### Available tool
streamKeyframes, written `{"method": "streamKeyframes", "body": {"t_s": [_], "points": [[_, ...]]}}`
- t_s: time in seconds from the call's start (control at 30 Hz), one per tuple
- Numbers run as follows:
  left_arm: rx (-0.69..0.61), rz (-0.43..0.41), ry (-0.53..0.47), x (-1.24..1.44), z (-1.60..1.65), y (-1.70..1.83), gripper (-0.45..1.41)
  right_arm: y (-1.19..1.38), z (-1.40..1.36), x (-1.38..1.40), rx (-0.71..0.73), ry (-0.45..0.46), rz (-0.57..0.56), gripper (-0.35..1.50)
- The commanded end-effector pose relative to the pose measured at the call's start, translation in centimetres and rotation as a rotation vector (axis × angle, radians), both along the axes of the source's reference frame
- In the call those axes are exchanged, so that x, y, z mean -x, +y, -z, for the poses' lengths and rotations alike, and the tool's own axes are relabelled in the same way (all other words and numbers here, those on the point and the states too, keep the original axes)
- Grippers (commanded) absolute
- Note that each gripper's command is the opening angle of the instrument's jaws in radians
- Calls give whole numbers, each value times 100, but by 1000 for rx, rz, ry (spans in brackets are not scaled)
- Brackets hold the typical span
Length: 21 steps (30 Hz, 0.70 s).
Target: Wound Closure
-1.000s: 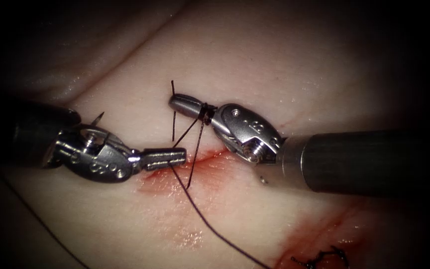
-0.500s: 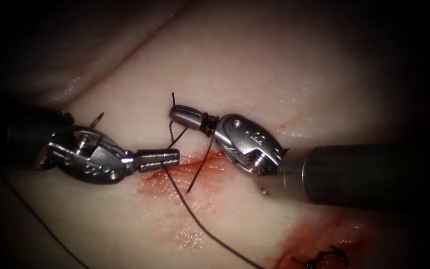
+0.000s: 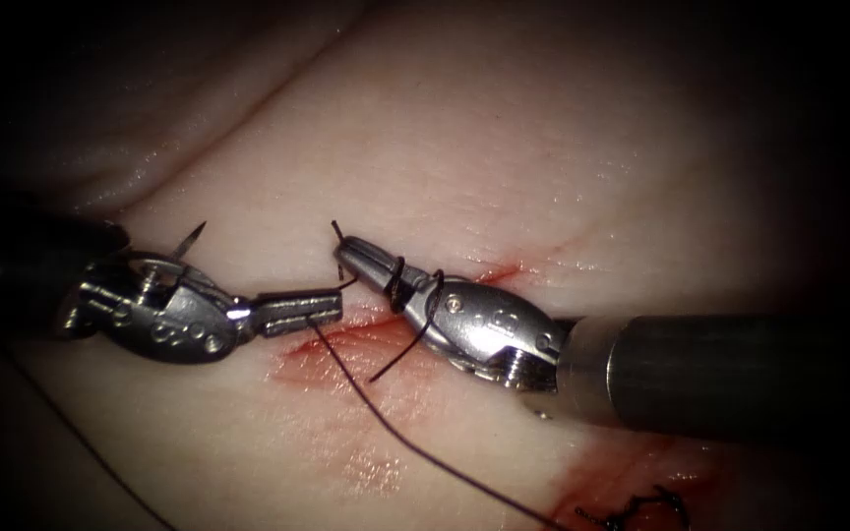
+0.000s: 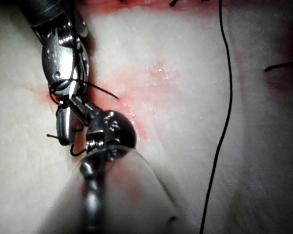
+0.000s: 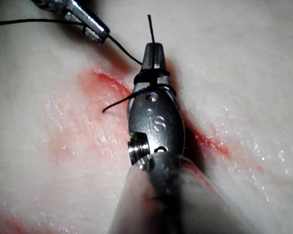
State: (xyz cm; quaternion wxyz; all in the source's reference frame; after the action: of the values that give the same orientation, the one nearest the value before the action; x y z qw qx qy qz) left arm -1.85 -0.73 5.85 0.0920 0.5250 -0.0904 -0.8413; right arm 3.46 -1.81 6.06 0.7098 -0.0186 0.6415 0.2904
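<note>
On the tissue point(image 3: 464, 147), my left tool point(image 3: 332, 310) sits left of the cut point(image 3: 366, 339), jaws shut on the thread point(image 3: 415, 442). That thread trails off toward the lower right. My right tool point(image 3: 346, 254) lies across the cut, jaws shut on a short thread end point(image 3: 335, 229). Two loops of thread point(image 3: 400, 285) circle its jaws, and the thread runs from the loops down into the tissue by the cut. The right wrist view shows the loops point(image 5: 151, 80) behind the right tool's tip point(image 5: 153, 48). A thin metal point point(image 3: 194, 234) sticks up behind the left tool's wrist. I cannot tell if it is the needle.
A finished stitch with cut ends point(image 3: 641, 511) sits at the lower right in a red patch. Red fluid point(image 3: 346, 359) stains the tissue around the cut. The long thread point(image 4: 224, 97) runs loosely over the tissue in the left wrist view.
My right tool has come down onto the cut with the thread end in its jaws. The loops have loosened and spread apart. My left tool has drawn slightly left with the thread.
</note>
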Motion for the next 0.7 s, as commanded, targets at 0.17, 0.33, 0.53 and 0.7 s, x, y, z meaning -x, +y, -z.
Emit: {"method": "streamKeyframes", "body": {"t_s": [0.17, 0.33, 0.53, 0.7], "points": [[-10, 46, 19, -9, 8, 14, -45, -12, 0, -9, -4, -5, 8, -35], [-29, 96, 39, -22, 24, 35, -45, -22, 5, -13, -59, 22, 14, -35], [-39, 127, 64, -39, 32, 51, -45, -32, 10, -10, -199, 63, -3, -35], [-42, 135, 82, -48, 31, 60, -45, -35, 9, -7, -371, 115, -54, -35]]}}
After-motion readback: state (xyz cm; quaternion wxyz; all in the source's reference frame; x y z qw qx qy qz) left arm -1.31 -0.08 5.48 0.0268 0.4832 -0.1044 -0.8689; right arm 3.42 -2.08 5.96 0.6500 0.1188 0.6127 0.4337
